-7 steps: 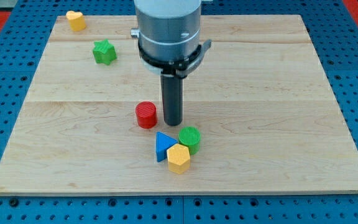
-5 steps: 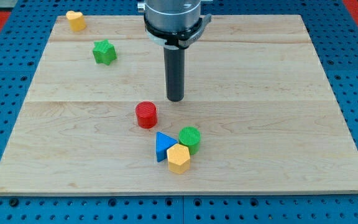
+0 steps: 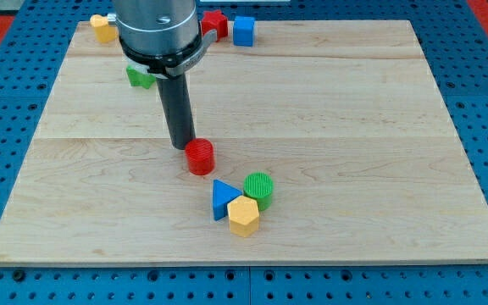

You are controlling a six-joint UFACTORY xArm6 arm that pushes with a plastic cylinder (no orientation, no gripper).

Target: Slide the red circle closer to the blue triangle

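At mid-board, my tip (image 3: 182,146) touching the red circle (image 3: 199,158) upper-left side, no hand fitted, blue triangle (image 3: 222,199) below-right.

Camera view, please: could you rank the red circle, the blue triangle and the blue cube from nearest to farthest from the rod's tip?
1. Red circle, just right of and below my tip.
2. Blue triangle, further toward the view's bottom right, beside the green cylinder.
3. Blue cube, at the view's top edge.

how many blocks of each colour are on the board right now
red: 2, red circle and red block
blue: 2, blue triangle and blue cube
green: 2, green circle and green block
yellow: 2, yellow hexagon and yellow block
total: 8
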